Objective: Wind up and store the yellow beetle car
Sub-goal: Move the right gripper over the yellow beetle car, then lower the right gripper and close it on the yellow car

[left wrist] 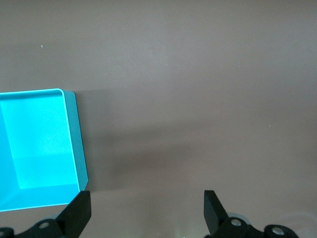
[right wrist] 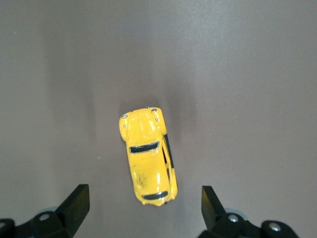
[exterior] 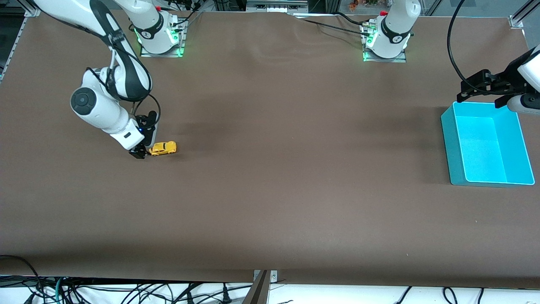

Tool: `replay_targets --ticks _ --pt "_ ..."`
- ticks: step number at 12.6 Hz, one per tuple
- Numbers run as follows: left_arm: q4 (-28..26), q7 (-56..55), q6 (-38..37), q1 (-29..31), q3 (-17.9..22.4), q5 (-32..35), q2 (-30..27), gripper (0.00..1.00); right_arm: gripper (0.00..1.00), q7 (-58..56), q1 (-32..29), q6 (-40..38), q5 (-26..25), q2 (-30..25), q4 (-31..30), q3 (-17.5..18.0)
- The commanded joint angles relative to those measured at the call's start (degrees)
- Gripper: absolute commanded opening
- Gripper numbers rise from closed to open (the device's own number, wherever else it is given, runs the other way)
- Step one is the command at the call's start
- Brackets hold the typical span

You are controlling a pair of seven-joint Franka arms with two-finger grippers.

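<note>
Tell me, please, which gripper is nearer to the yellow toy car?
The right one. The right gripper is open just beside the yellow toy car, not holding it. The left gripper waits open at the blue bin, at the left arm's end of the table.

one yellow beetle car [exterior: 163, 148], one cyan bin [exterior: 451, 139], two grippers

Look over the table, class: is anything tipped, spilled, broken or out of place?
Nothing stands out. The yellow car sits upright on its wheels by the open right gripper; the cyan bin stands level and empty under the open left gripper.
</note>
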Motion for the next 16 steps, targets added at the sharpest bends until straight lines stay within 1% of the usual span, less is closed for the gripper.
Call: replay_targets --ticks 1,2,6,7,9,10,11,12,13,15,16 --pt "0.95 1.26 0.13 -0.16 0.02 0.67 0.40 1.00 0.98 -1.18 -0.18 2.97 -0.53 0.95 -0.69 0.27" --pt "0.95 1.26 0.13 -0.07 0.02 0.67 0.40 1.00 0.95 -1.18 -0.18 3.94 -0.53 1.65 -0.69 0.27" --pt "0.95 1.17 0.22 -0.24 0.02 0.67 0.40 1.00 0.94 -2.76 -0.09 7.72 -0.44 4.29 -0.69 0.35" --pt "0.95 1.17 0.13 -0.24 0.02 0.67 0.40 1.00 0.90 -2.76 -0.09 7.81 -0.53 4.47 -0.69 0.44" --pt "0.95 1.17 0.13 -0.24 0.02 0.67 0.40 1.00 0.68 -2.76 -0.09 7.90 -0.44 4.47 -0.69 0.70" --pt "0.95 1.17 0.13 -0.24 0.02 0.67 0.40 1.00 0.56 -2.76 -0.09 7.90 -0.44 4.47 -0.69 1.14" --pt "0.95 1.17 0.13 -0.24 0.02 0.67 0.40 1.00 0.47 -2.76 -0.09 7.90 -0.53 4.47 -0.69 1.14" --pt "0.95 1.17 0.13 -0.24 0.02 0.67 0.40 1.00 0.25 -2.76 -0.09 7.90 -0.44 4.38 -0.69 1.49" --pt "0.95 1.17 0.22 -0.24 0.02 0.67 0.40 1.00 0.15 -2.67 -0.09 7.90 -0.44 4.38 -0.69 1.50" --pt "0.95 1.17 0.13 -0.24 0.02 0.67 0.40 1.00 0.02 -2.67 -0.09 7.81 -0.44 4.38 -0.69 1.50" --pt "0.95 1.17 0.13 -0.24 0.02 0.67 0.40 1.00 0.00 -2.67 -0.09 7.73 -0.44 4.38 -0.69 1.41"
